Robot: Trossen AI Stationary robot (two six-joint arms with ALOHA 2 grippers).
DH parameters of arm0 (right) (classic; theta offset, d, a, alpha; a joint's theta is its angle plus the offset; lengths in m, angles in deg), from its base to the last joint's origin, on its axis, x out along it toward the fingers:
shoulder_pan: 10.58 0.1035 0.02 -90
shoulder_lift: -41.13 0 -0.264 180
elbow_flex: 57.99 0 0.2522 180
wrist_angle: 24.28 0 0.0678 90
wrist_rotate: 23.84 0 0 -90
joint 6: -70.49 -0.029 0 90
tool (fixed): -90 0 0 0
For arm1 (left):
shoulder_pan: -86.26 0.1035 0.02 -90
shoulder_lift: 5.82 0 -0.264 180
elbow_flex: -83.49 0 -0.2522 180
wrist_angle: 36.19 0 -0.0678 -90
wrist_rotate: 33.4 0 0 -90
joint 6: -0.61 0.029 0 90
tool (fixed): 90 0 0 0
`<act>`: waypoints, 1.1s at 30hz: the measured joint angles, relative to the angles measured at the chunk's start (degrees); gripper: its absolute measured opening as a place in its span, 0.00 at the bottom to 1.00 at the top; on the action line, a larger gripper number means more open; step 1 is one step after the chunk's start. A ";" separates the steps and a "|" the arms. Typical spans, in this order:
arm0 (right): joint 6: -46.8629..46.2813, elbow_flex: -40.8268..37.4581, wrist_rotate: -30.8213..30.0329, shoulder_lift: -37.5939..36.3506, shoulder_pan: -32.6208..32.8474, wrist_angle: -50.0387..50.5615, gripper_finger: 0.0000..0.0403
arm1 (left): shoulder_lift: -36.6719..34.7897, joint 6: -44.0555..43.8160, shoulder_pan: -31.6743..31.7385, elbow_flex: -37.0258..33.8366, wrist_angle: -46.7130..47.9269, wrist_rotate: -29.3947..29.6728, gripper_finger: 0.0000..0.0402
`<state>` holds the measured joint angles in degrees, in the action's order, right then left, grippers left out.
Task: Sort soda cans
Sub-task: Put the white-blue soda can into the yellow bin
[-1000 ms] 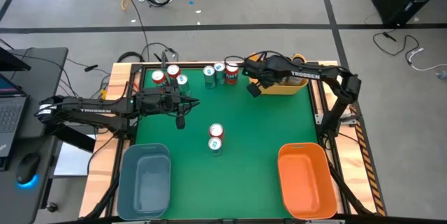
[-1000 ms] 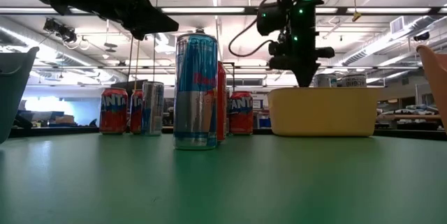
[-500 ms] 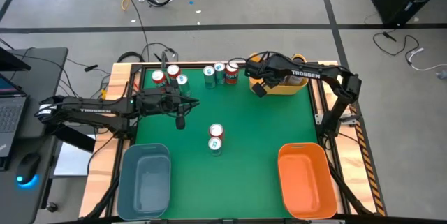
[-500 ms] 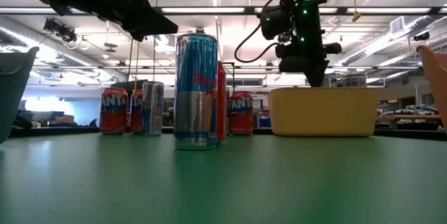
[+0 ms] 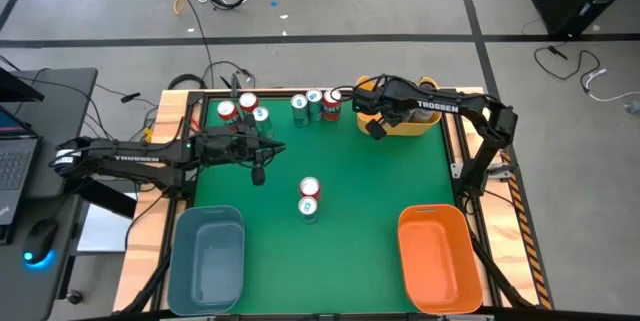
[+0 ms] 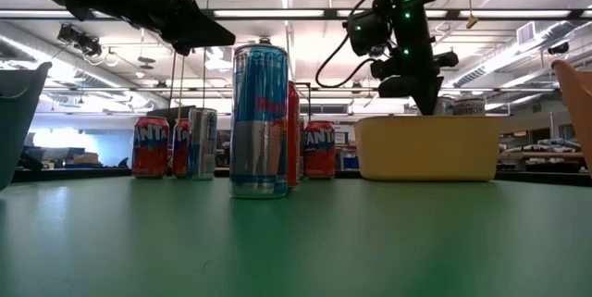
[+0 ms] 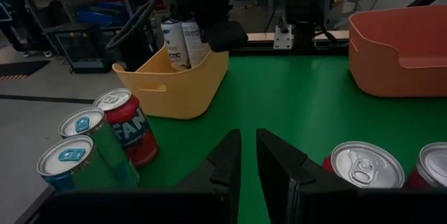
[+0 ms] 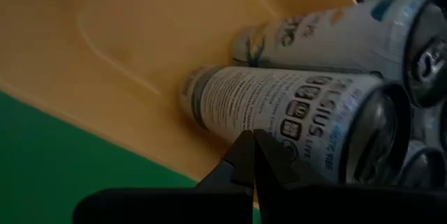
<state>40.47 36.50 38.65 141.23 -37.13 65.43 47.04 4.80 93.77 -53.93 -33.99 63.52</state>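
Yellow bin (image 5: 410,123) sits under the right gripper (image 5: 375,129), pressed together; left gripper (image 5: 258,172) nearly closed, empty.

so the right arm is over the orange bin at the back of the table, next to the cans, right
Not quite: the bin under the right gripper is the yellow bin, not the orange one. The high view shows it at the back of the table, next to the cans. The orange bin sits at the front right corner.
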 joint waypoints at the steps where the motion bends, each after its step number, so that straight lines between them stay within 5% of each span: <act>1: 0.00 0.00 -0.12 0.00 0.00 0.10 0.00 | 0.00 0.00 0.00 0.00 0.00 0.01 0.13; 33: 5.81 -0.04 -3.71 -2.30 1.23 -7.09 0.00 | 0.00 -0.02 0.00 0.00 -0.21 0.00 0.13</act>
<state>46.29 36.46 34.94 138.93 -35.90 58.34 47.05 4.78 93.77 -53.93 -34.21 63.52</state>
